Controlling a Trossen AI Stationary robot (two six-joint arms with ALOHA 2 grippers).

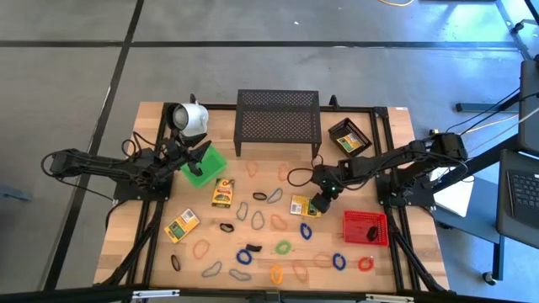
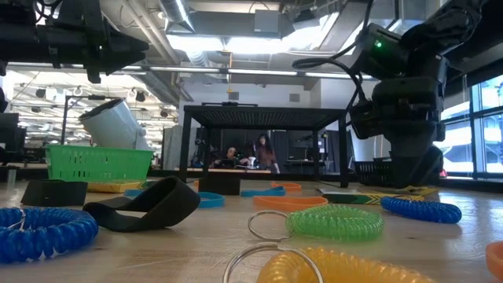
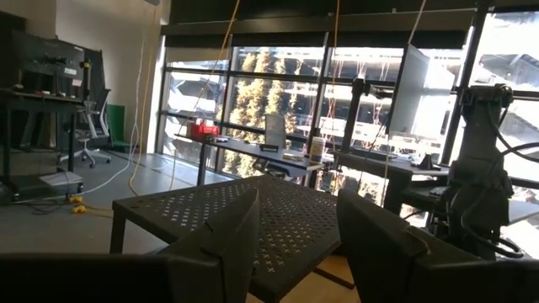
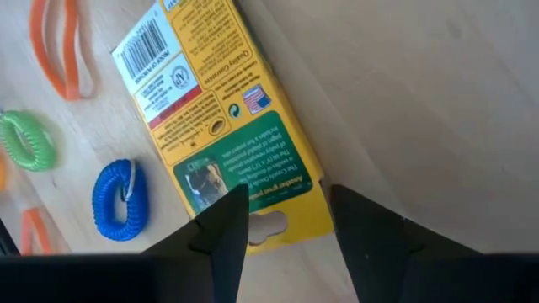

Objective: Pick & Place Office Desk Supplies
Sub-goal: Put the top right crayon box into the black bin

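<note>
While the right hand point(image 4: 282, 223) is hanging low over the worktop point(image 1: 396, 261), a flat yellow box point(image 4: 223, 126) with green print is lying directly beneath it, one short end sitting between the two dark fingers point(image 4: 221, 231). The fingers are standing apart, spanning that end, and I cannot tell whether they are touching it. In the high view this box point(image 1: 301, 204) is resting just left of the red basket point(image 1: 365, 227), with coiled loops scattered around, a blue loop point(image 4: 115, 200) and a green loop point(image 4: 28, 140) lying nearby. The left hand point(image 1: 195, 155) is waiting over the green basket point(image 1: 203, 167), its fingers spread and holding nothing.
</note>
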